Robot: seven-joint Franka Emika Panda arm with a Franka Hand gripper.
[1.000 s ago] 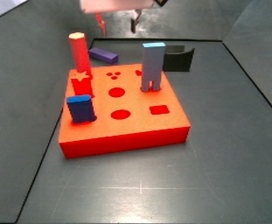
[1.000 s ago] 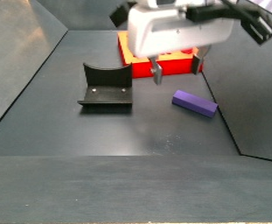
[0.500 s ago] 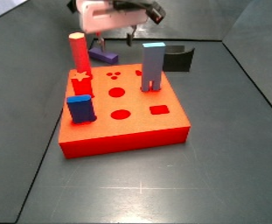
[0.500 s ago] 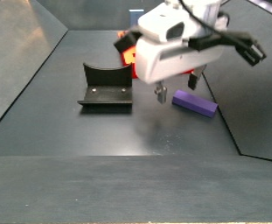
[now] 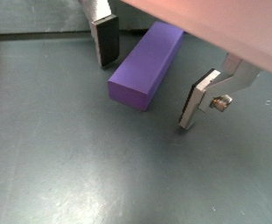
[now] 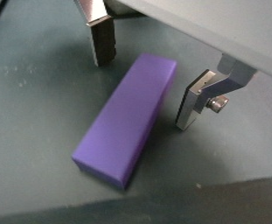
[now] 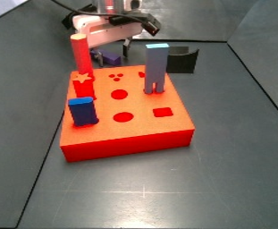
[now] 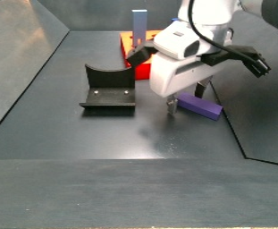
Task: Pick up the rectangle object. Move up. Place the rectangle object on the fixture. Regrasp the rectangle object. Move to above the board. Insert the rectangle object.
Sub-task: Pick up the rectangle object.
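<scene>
Your claw (image 5: 149,83) spread open low over the dark floor, small smooth purple rectangular block (image 6: 129,118) lying flat between its silver plate fingers (image 6: 197,98), untouched, beside the thick red-orange board (image 8: 129,43), black bracket fixture (image 8: 107,88) well apart.

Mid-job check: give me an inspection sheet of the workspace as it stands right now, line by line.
Surface: dark grey floor, bare around the parts.
Rectangle object: purple block lying flat on the floor between the open fingers, not gripped.
Fixture: black bracket standing on the floor, nothing on it.
Board: red-orange slab; rectangular hole free.
Clutter: red post, grey-blue post and dark-blue block standing on the board.
Gripper: gripper low over the block, jaws open, one finger on each side.
Cables: black cable on the arm.
Surroundings: dark sloped walls.
</scene>
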